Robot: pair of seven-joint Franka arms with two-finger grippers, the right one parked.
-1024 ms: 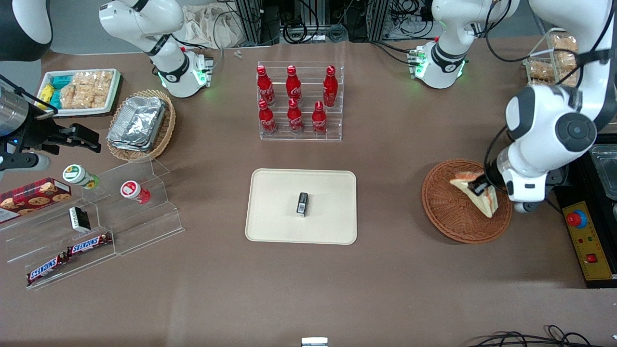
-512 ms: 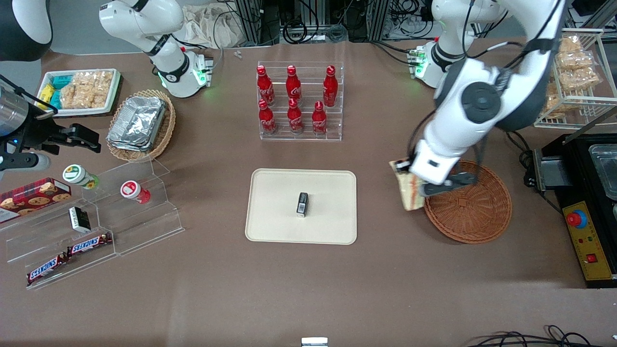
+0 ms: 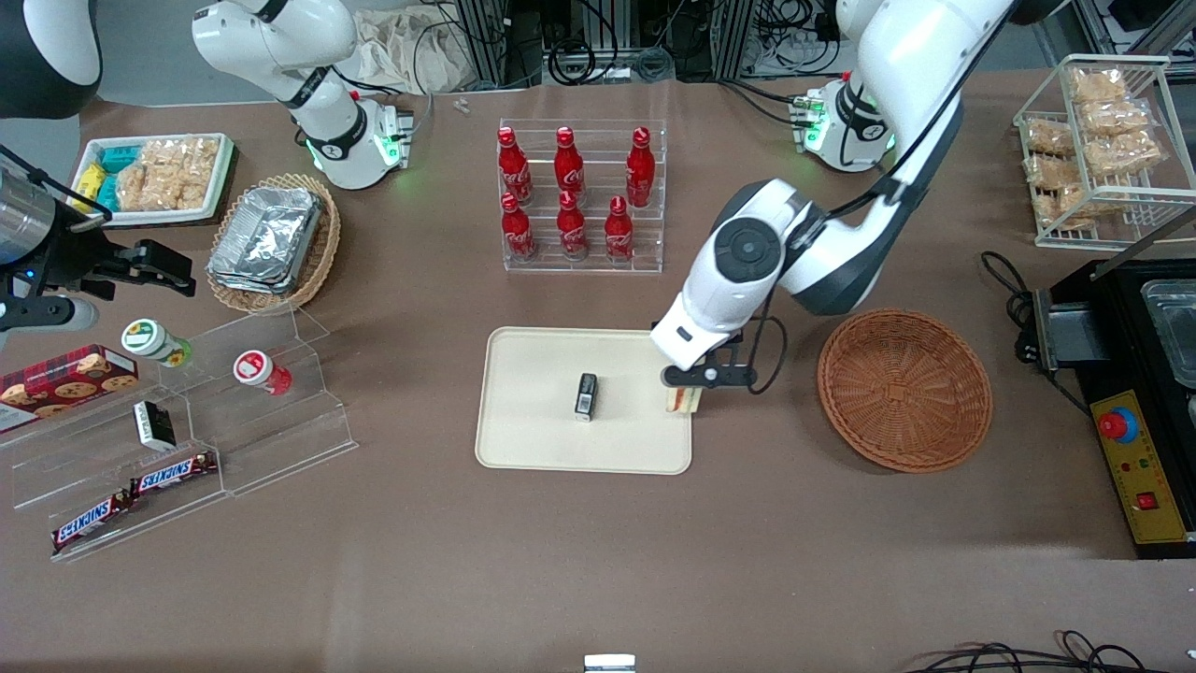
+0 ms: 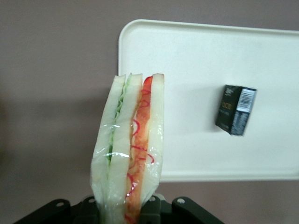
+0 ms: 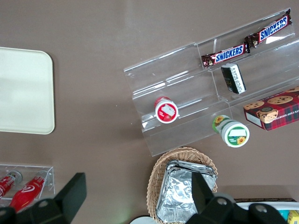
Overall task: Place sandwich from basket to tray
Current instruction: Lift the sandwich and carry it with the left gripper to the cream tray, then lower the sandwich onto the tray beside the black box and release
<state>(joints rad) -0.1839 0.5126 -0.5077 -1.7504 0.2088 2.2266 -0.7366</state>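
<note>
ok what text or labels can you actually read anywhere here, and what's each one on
"SNICKERS": on two bars on the clear stepped stand, readable in both the front and right wrist views.
Script logo on the red bottles in the clear rack: too small to read.
Small black box on the tray: white print and a barcode, unreadable.
Cookie box: no legible words.
The hand holds the sandwich over the tray edge; its wrap shows no label.

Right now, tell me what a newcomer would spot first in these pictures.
The white arm's hand hangs over the edge of the cream tray nearest the brown basket, shut on a wrapped sandwich with red and green filling. A small black box lies mid-tray, beside the sandwich. Six red bottles stand in a clear rack, farther from the front camera than the tray.
</note>
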